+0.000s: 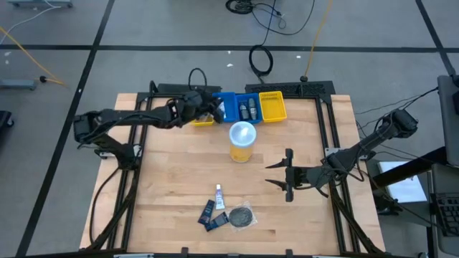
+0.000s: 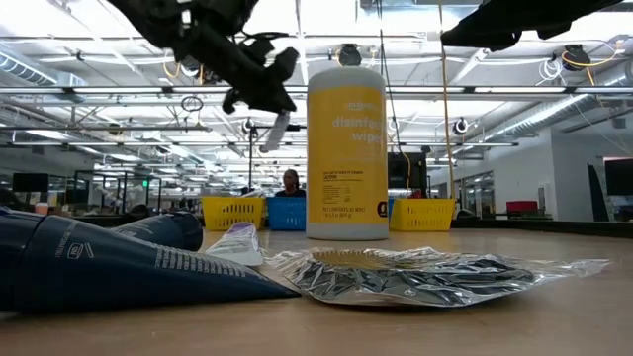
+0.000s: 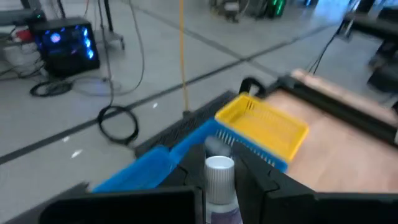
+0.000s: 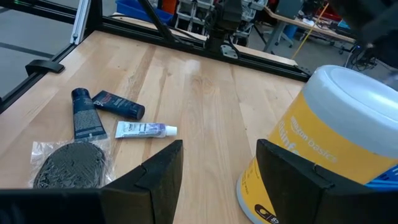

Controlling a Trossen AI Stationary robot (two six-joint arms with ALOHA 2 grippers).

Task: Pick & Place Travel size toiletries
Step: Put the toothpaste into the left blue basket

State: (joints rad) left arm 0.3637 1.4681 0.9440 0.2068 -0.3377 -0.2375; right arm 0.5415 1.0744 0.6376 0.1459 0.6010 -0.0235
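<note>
Left gripper (image 1: pixel 212 109) is pinched on a small white-capped tube (image 3: pixel 219 186), held up in the air at approx. 11 o'clock of the table, over the bins at the far edge. In the left wrist view the tube's ribbed cap is seen upright betw. the two dark fingers (image 3: pixel 273 186); in the low view the same tube (image 2: pixel 276 131) is seen hanging tilted from the gripper (image 2: pixel 259 99). Below it lie two blue bins (image 1: pixel 231 107) and, just beside them at 3 o'clock, a yellow bin (image 1: pixel 272 106); a second yellow bin (image 1: pixel 203 121) is partly hidden under the arm. Two dark mini bottles (image 1: pixel 248 110) are seen inside the right blue bin.

Remaining toiletries are grouped at approx. 6 o'clock of the table: a white tube (image 1: pixel 219 197), two navy tubes (image 1: pixel 207 210) (image 1: pixel 216 221) and a round dark grey packet in clear wrap (image 1: pixel 242 216), the packet touching the lower navy tube. All are shown again in the right wrist view, well apart from the cup.

A yellow wipes cup w/ pale lid (image 1: pixel 242 141) is stood upright near table centre.

Right gripper (image 1: pixel 288 175) is held w/ fingers spread, nothing betw. them, at approx. 3 o'clock of the table, aimed toward the cup.
</note>
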